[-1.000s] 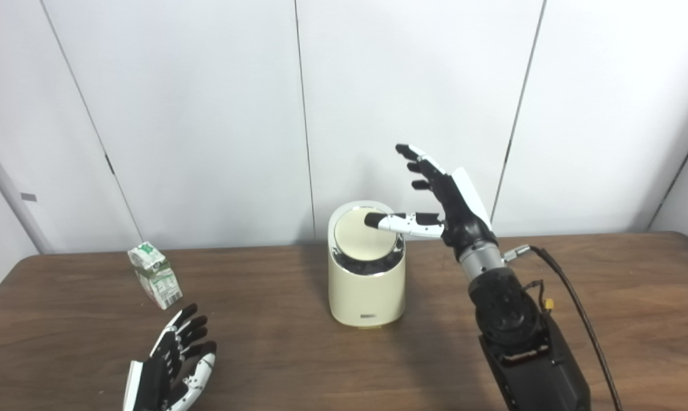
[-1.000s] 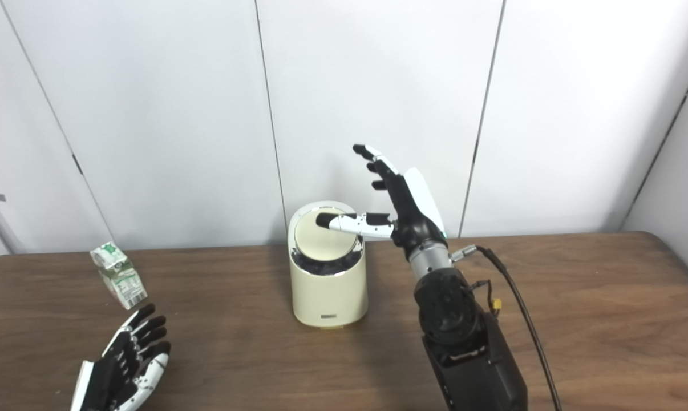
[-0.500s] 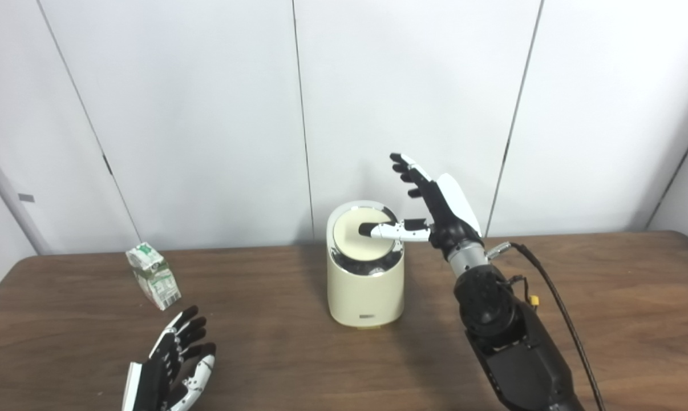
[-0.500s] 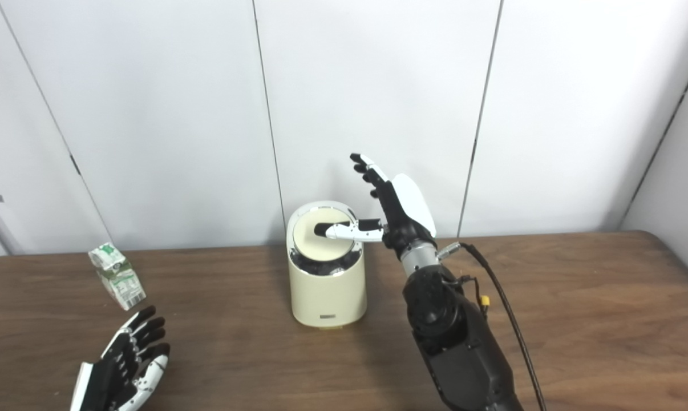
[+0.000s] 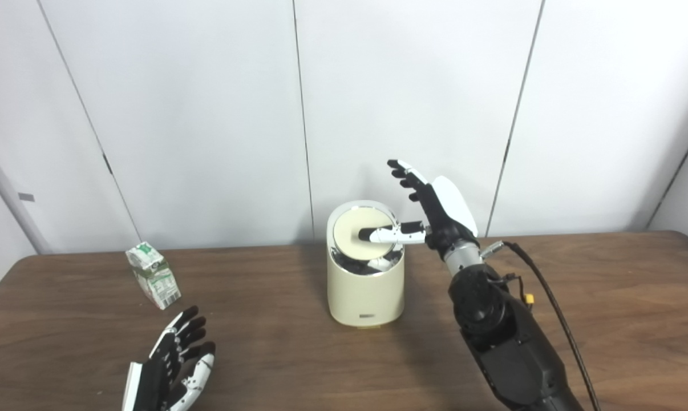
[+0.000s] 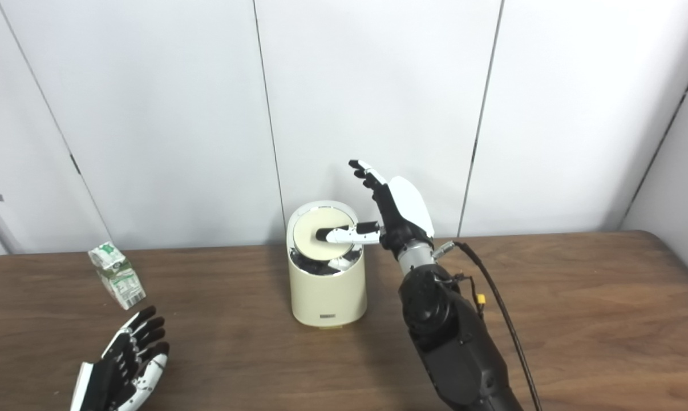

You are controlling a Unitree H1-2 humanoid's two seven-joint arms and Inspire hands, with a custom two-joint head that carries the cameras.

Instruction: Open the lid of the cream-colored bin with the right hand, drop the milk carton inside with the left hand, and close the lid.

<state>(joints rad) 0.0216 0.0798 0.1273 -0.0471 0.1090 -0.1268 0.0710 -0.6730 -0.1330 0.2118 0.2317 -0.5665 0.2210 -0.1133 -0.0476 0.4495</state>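
Pressing lid (image 5: 360,231) – right hand (image 5: 429,208) thumb; bin (image 5: 367,282) interior unclear.

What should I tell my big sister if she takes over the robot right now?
Right hand: open, thumb lying across the lid of the cream bin, at the table's middle.
Left hand: open, empty, low near the front edge.
Milk carton: upright on the table, back left, untouched.
Done: right hand has reached the lid.
Left: open the lid, drop the carton in, close it.
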